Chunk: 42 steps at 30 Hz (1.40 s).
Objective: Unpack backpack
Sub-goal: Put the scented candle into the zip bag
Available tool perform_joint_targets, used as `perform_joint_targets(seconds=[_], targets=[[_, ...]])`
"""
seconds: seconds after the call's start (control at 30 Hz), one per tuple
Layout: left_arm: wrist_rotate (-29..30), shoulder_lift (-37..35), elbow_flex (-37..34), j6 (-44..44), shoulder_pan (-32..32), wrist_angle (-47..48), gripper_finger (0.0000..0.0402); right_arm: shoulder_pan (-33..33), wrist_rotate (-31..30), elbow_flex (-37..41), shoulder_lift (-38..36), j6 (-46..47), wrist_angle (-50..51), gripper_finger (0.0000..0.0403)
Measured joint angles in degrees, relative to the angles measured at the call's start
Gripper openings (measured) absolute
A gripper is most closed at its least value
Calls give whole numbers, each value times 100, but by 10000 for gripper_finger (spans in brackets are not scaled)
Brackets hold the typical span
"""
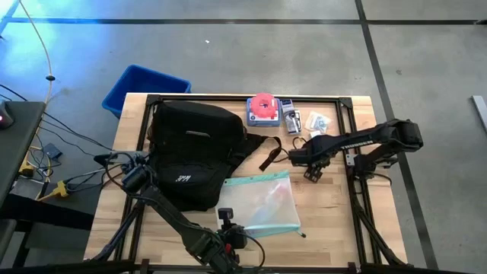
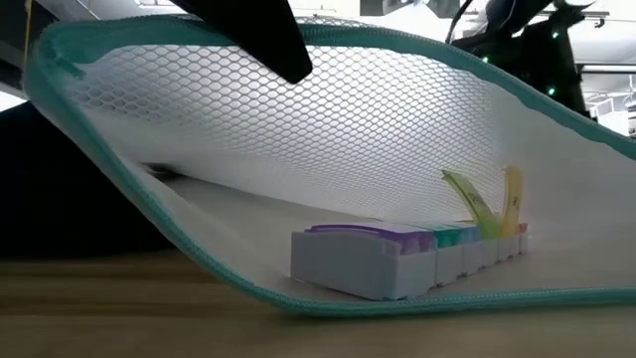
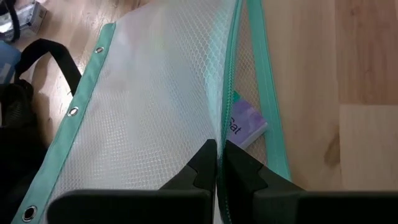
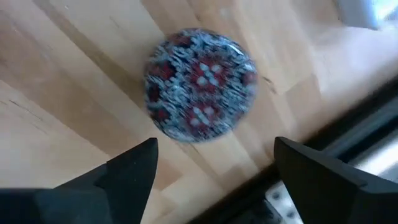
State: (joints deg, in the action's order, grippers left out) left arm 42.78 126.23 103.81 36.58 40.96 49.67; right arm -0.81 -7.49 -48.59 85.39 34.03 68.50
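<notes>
The black backpack point(image 1: 190, 152) lies on the table's left half. A clear mesh pouch with teal trim point(image 1: 262, 202) lies to its right, near the front edge. A pastel pill organizer point(image 2: 397, 254) rests on the pouch's lower layer, inside its open mouth. My left gripper point(image 1: 227, 217) is shut on the pouch's near edge. My right gripper point(image 1: 312, 173) hangs open over the table's right side, above a round patterned disc point(image 4: 200, 84) that lies flat on the wood. It touches nothing. My left gripper point(image 3: 219, 162) pinches the upper layer's teal zipper edge point(image 3: 225, 134) between its two fingers, coming from the table's near side. That upper edge point(image 2: 298, 35) is raised, so the pouch's mouth gapes. The lower layer point(image 2: 248, 288) stays on the table.
A blue plastic bin point(image 1: 144, 87) stands past the table's far left corner. A red round item point(image 1: 262, 108) and small packets point(image 1: 304, 122) lie at the far edge. A backpack strap point(image 1: 266, 152) trails toward my right gripper. A black frame point(image 1: 354, 144) runs round the table.
</notes>
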Motion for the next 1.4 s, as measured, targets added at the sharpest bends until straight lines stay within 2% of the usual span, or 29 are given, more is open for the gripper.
perform_joint_targets(seconds=[0.27,0.43,0.5,0.6,0.77,0.9,1.03,1.1,1.2,1.27,1.4], targets=[[17,0,-1,-24,-16,2,0,-246,53,599,-4,-98,-1170,360],[20,0,0,17,-27,2,0,-298,218,1004,-31,-41,-1556,352],[20,0,0,22,-40,-2,0,-278,254,1050,-31,-45,-1591,329],[17,0,-1,23,-69,0,0,-180,183,984,-88,-77,-1585,272],[9,0,-1,32,-95,-4,0,102,-27,575,-347,-152,-1535,149],[7,0,0,68,-110,-2,0,644,179,208,-550,-253,-1629,60],[-12,0,-1,84,-126,-3,0,1087,42,-27,-647,-248,-1565,7],[-13,0,-1,88,-128,-3,0,1181,34,-165,-647,-299,-1659,5],[-26,0,0,99,-152,-11,0,1164,-221,-333,-647,-301,-1779,30],[-28,0,0,139,-173,-11,0,1073,-405,-428,-647,-308,-1884,63],[-54,0,0,178,-209,-13,0,635,-324,-488,-635,-487,-2185,149]])
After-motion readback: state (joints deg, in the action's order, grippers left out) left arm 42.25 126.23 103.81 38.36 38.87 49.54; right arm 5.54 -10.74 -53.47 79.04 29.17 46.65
